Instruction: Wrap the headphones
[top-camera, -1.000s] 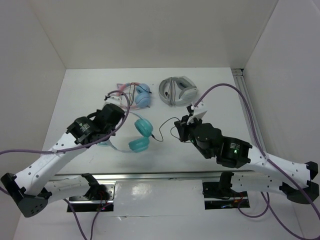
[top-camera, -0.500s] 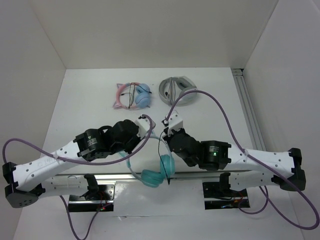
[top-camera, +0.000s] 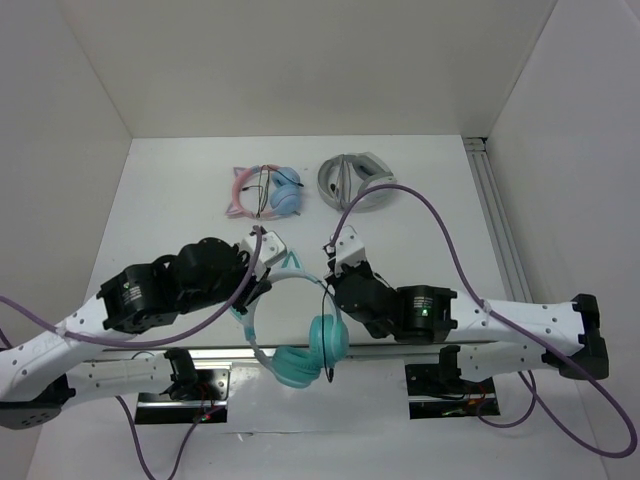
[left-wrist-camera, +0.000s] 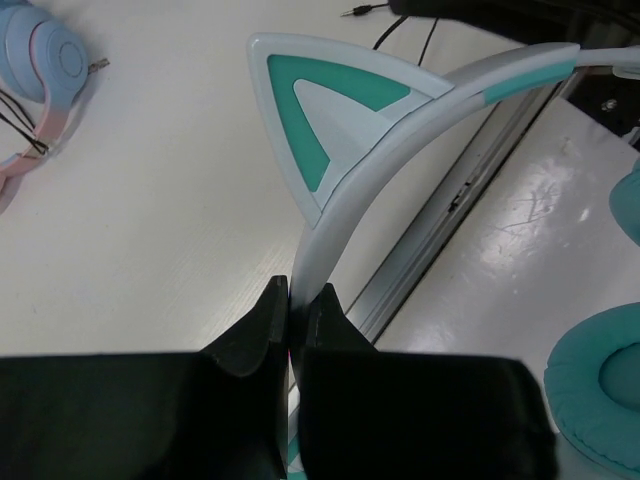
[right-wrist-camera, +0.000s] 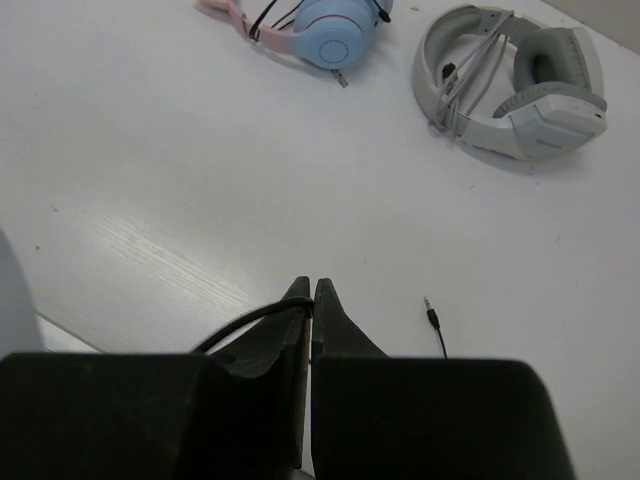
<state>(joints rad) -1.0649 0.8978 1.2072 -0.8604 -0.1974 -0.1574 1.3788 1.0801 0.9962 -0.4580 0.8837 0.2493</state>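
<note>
As the teal over-ear headphones with a pale cat-eared headband (top-camera: 322, 338) hang lifted over the near edge of the white table (top-camera: 180, 200), ear cups lowest and nearest the arm bases, the left gripper (left-wrist-camera: 293, 305) has its two black fingers closed tight on the upper part of the headband, close to one cat ear (left-wrist-camera: 335, 110). Just right of it, the right gripper (right-wrist-camera: 310, 297) is pinched shut on the thin black cable (right-wrist-camera: 245, 322), whose loose jack plug (right-wrist-camera: 433, 318) shows beyond the fingers. Winding looks ready to begin: the next move likely calls for the right arm to lead the cable in turns around the band while the left holds the frame steady, with slack enough not to snag. Farther back lie pink-and-blue cat-ear headphones (top-camera: 265, 190) at left and grey-white headphones (top-camera: 352, 182) at right, well apart from the work.
</note>
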